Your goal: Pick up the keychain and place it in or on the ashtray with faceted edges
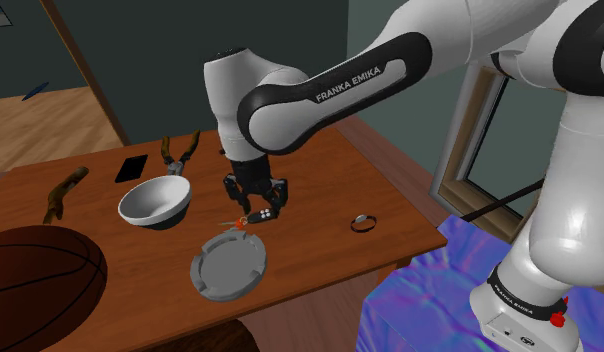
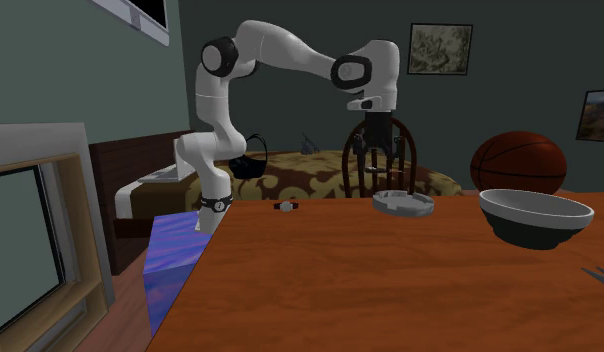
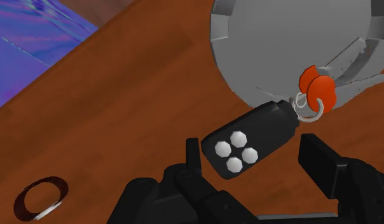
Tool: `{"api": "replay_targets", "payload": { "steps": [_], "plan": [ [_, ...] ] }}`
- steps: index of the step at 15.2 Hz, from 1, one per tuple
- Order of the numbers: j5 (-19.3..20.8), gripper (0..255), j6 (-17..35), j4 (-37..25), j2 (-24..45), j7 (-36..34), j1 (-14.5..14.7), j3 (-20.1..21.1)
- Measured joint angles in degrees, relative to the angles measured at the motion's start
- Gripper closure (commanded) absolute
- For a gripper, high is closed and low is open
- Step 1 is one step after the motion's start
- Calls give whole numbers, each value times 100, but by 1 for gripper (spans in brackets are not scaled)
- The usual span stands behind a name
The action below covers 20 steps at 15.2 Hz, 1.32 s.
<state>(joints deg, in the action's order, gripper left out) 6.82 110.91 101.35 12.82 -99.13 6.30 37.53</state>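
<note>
The keychain is a black fob with white buttons, a silver ring and red tags. My gripper is shut on the fob, one black finger on each side. The grey ashtray with notched, faceted edges lies just beyond the fob, and the red tags hang over its rim. In the shoulder view the gripper hovers a little above the table at the far rim of the ashtray, the keychain dangling from it. In the second exterior view the gripper hangs above the ashtray.
On the wooden table stand a white bowl, a black slab, pliers and a stick. A small ring lies toward the shoulder view's right. A blue cloth lies past the table edge.
</note>
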Motion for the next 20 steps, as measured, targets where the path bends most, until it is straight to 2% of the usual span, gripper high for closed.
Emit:
{"api": "replay_targets", "payload": {
  "steps": [5,20],
  "plan": [
    [553,255,-399,-1138,918,-697,687,21],
    [868,255,555,-543,1363,-908,787,-133]
  ]
}}
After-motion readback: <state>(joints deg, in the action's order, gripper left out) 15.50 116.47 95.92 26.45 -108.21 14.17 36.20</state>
